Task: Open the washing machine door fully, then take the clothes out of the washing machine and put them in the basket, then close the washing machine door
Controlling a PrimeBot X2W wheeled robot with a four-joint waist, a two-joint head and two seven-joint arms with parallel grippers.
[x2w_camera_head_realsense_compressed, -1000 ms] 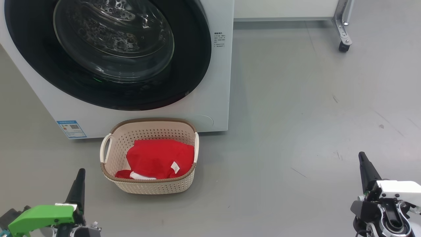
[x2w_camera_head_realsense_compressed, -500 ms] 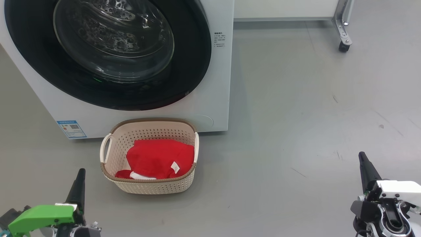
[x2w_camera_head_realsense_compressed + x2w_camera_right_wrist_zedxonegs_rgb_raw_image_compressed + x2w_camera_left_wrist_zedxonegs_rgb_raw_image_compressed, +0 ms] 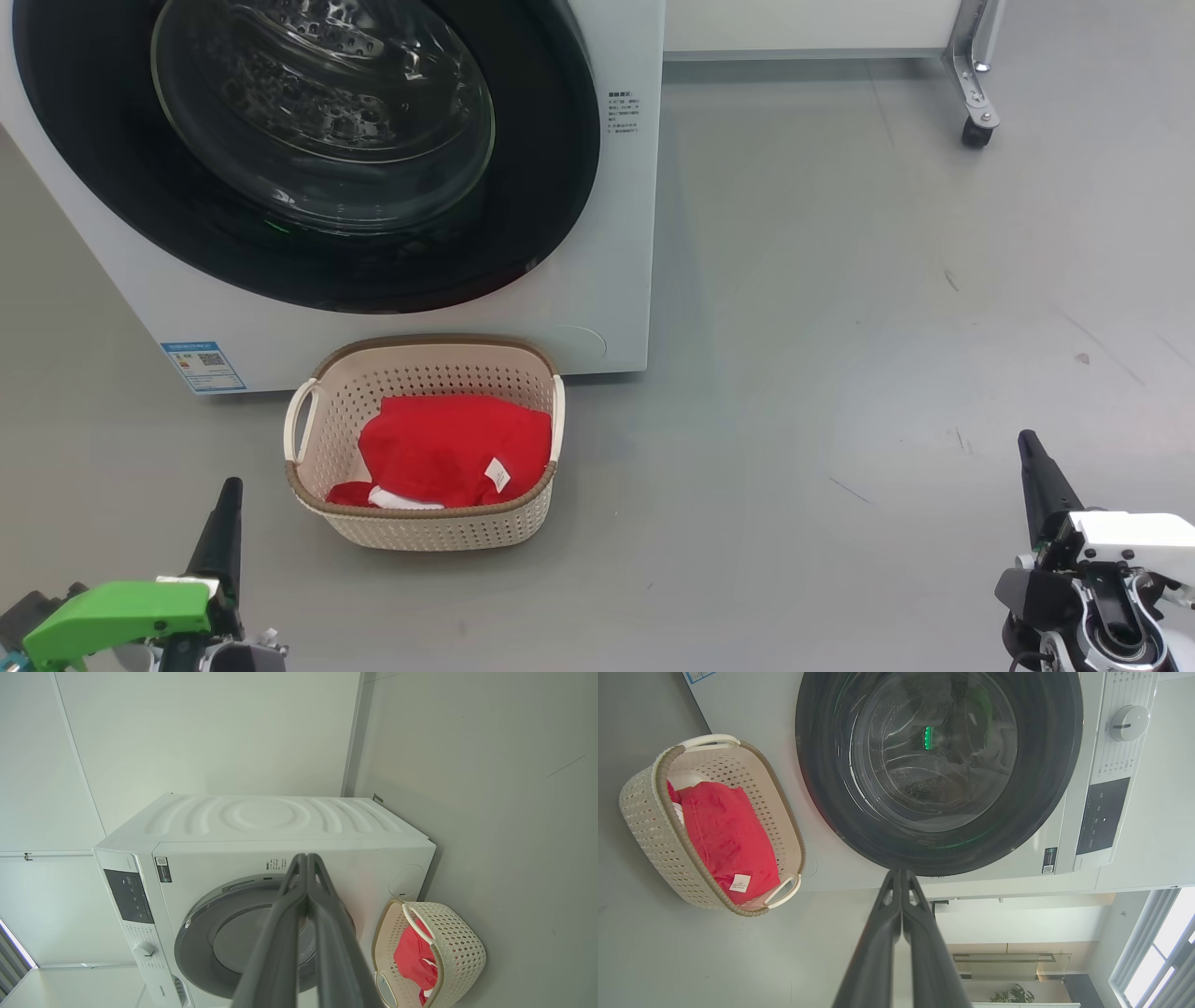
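Two grippers, both with fingers pressed together, nothing held. Left of the basket (image 3: 425, 532), low: left gripper (image 3: 230, 490). Inside the basket: the clothes (image 3: 439, 448), red bundle, white label (image 3: 497, 474) facing up. Just behind the basket: washing machine (image 3: 616, 280), its washing machine door (image 3: 551, 187) shut flush. Well right of the basket, over grey floor (image 3: 840, 327): right gripper (image 3: 1029, 446).

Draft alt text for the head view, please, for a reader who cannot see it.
A small cream perforated plastic basket holding bright red clothes sits on the grey floor before a white front-loading washing machine, whose round black-rimmed glass door is shut. The robot's left gripper and right gripper, both shut and empty, rest at the lower corners.
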